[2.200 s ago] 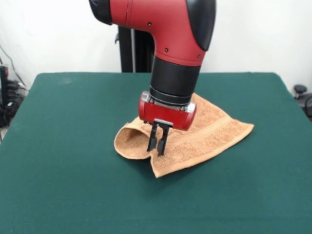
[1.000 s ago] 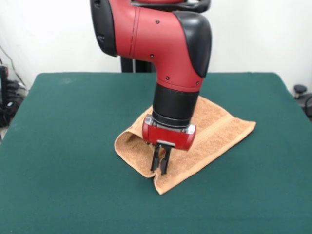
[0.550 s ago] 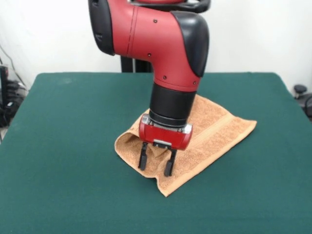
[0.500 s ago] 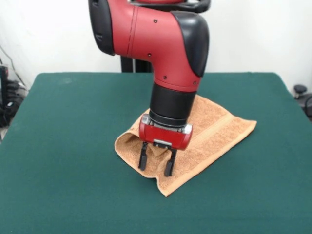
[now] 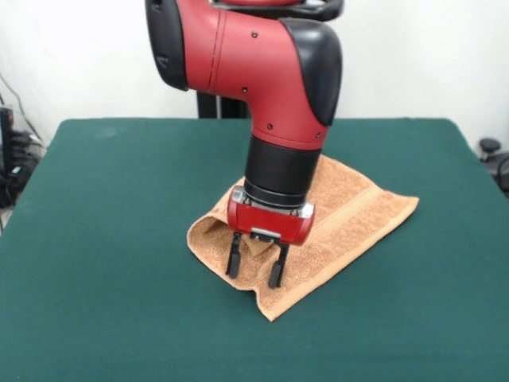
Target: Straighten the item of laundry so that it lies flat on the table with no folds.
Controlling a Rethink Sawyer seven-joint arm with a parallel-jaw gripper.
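Towel [image 5: 350, 211] lies centre-right on the table [image 5: 103, 239], left part doubled over in 1 fold. Gripper [image 5: 254, 270] released, fingers spread, tips at the fold. Best approach: pinch only the upper layer's edge, draw it leftward.

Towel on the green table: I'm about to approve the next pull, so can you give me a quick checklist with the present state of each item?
1. Gripper open: ok.
2. Gripper free of cloth: ok, nothing pinched between the fingers.
3. Towel flat: not ok, its left side is folded over in a loop.
4. Towel fully on the table: ok.
5. Fingertips touching the towel: cannot tell.
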